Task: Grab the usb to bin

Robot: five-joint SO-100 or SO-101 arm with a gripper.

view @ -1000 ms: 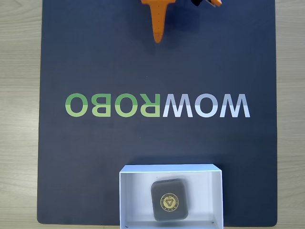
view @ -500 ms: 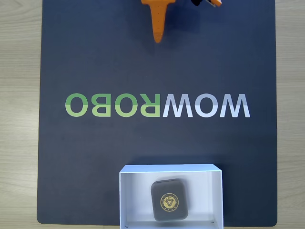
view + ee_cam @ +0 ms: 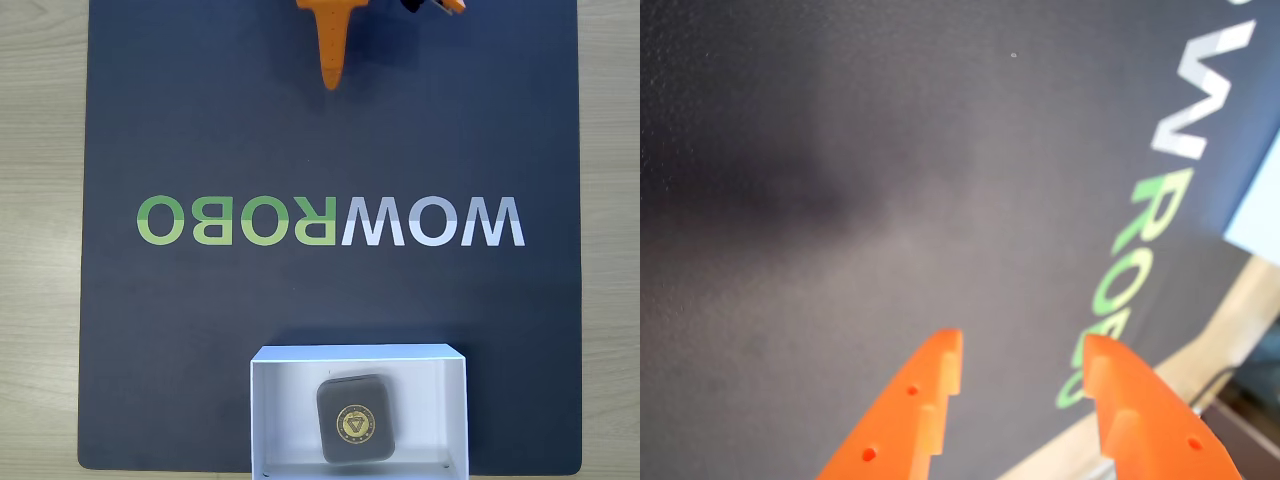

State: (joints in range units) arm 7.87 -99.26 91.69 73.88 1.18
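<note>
While cut off by the frame's bottom edge, the bin point(image 3: 262, 420) around the usb point(image 3: 356, 418), orange fingers point(image 3: 930, 385) apart, empty.

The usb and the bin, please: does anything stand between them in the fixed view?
Nothing visible does: the usb already lies inside the bin, and the gripper, jaws open, is over bare mat.

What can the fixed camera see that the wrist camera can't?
Fixed view: the usb lying inside the white bin, at the mat's bottom edge, far from the arm at the top. Wrist view: the orange pincer up close, its two fingers apart with nothing between them. Both share the dark mat with its green and white lettering.
</note>
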